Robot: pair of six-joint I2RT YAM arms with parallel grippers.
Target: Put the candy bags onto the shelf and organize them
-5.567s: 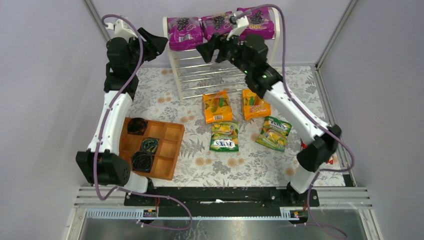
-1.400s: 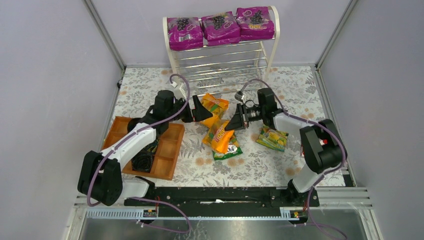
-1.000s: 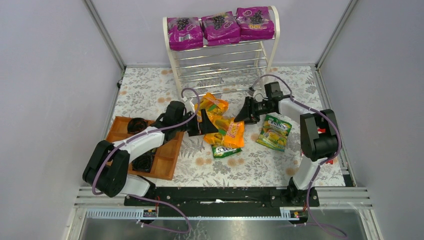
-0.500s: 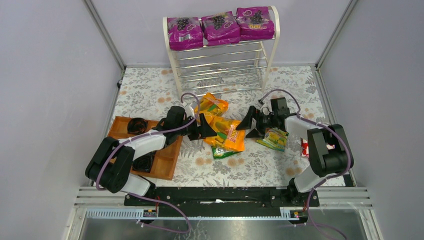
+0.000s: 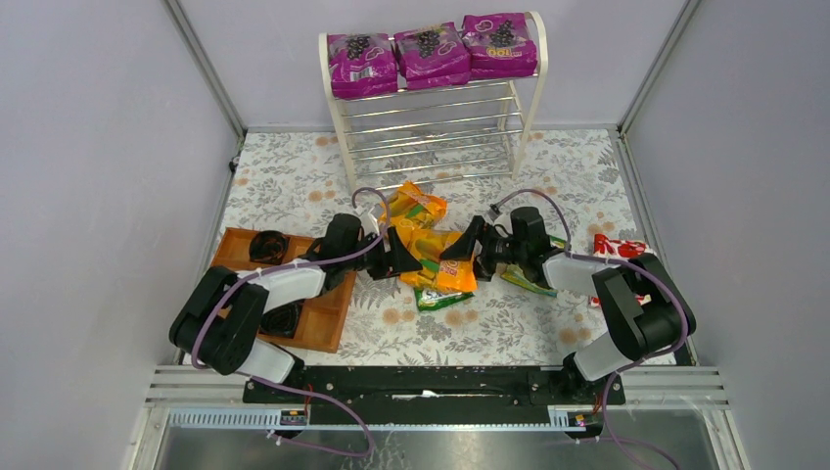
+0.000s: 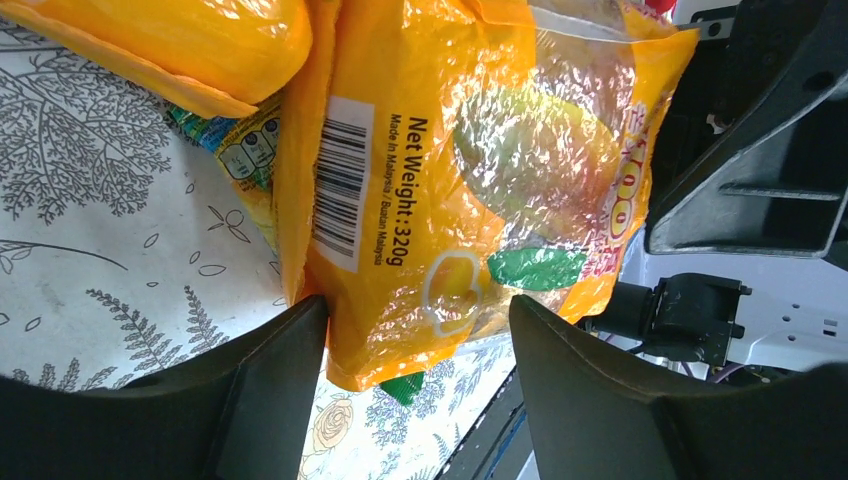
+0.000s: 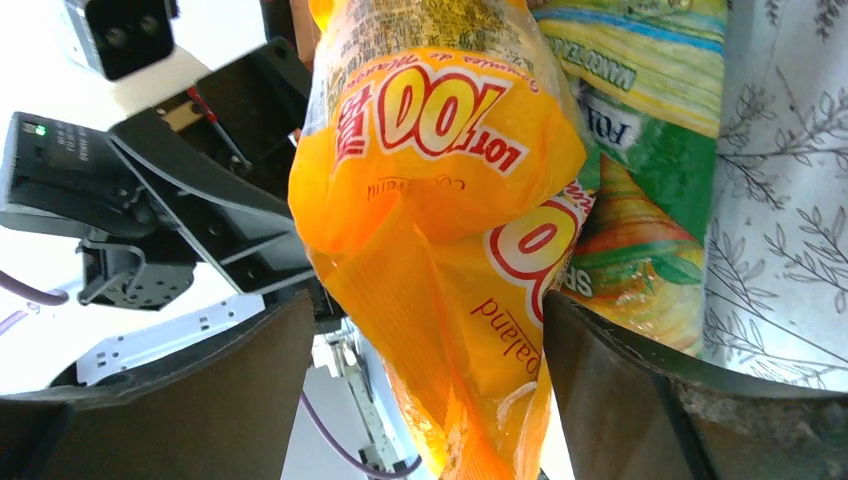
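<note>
Found both arms lowered to the bench [image 5: 294, 176], away from the shelf [image 5: 431, 127] top occupied seconds earlier. Noted three purple bags [image 5: 431, 54] unchanged on the top tier, side by side. Noted one orange bag [image 5: 447, 262] dragged off its former flat spot and now lying tilted across a green-yellow FOXS bag [image 5: 434, 297].

Found left jaws spread, bracketing the barcode end of that orange bag. Found right jaws spread likewise, brought in within the last second from beside the bag to bracket its opposite, "LOT 100" end. Saw no pinch at either end.

Located the second orange bag [image 5: 416, 208] just beyond left jaws, toward the shelf. Located the second FOXS bag [image 5: 517, 281] behind right jaws, partly under the right arm. Noted a red bag [image 5: 619, 245] newly uncovered far behind right jaws, and a wooden tray [image 5: 328, 318] behind left jaws.

Judged three of eight bags stored and the tilted orange bag next in hand. Judged closure by one set only preferable: a pull from both ends could stretch or slip the glossy film.
</note>
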